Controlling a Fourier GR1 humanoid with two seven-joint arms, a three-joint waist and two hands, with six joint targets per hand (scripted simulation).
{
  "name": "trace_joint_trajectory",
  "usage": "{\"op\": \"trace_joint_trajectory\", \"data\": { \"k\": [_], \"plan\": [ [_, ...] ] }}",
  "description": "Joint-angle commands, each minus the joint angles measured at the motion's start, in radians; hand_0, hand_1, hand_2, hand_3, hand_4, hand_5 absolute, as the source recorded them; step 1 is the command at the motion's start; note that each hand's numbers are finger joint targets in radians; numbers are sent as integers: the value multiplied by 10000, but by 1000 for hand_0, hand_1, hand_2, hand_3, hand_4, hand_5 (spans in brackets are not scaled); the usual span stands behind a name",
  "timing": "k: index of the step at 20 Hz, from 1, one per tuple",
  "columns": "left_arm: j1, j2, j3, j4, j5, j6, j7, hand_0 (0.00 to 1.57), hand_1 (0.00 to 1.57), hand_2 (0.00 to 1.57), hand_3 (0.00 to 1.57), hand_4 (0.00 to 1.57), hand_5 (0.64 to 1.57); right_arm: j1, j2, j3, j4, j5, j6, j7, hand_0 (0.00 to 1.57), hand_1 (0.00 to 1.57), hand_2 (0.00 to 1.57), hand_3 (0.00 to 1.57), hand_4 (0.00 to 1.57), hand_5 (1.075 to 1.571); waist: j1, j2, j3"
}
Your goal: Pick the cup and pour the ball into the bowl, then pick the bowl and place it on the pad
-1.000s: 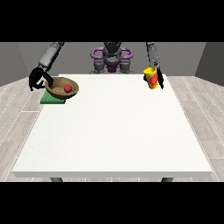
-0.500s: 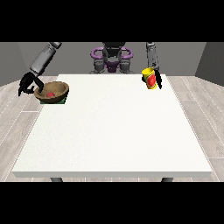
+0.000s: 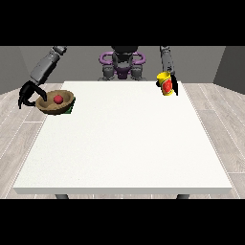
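Note:
A brown bowl (image 3: pixel 53 106) with a red ball (image 3: pixel 58 99) in it sits tilted at the table's far left edge. It lies over a green pad (image 3: pixel 70 110), of which only a corner shows. The hand at the view's left (image 3: pixel 29 92) is at the bowl's left rim, with one curled digit on the rim and the others hanging down beside it. Over the far right corner, the hand at the view's right (image 3: pixel 175 87) holds a tilted yellow cup with a red label (image 3: pixel 165 84).
The white table (image 3: pixel 124 143) stretches from the robot towards the camera. The robot's torso (image 3: pixel 122 64) stands behind its far edge. Grey floor lies all around the table.
The bowl with the ball and the hand at the view's left have shifted left and slightly down, covering most of the pad. The cup and its hand have barely moved.

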Motion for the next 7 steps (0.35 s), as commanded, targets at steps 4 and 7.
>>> {"op": "trace_joint_trajectory", "data": {
  "k": [4, 7],
  "plan": [
    [583, -548, -310, -876, 89, 105, 297, 0, 0, 0, 0, 965, 1416, -336, -809, 43, 196, 10, 1035, 440, 0, 0, 0, 0, 0, 1362, -463, 153, -1],
    [874, -861, -516, 286, -73, 141, 76, 0, 0, 0, 0, 965, 1416, -163, -961, -14, 79, -192, 1551, 975, 0, 0, 0, 0, 124, 1326, -682, -1122, -20]
  ]
}}
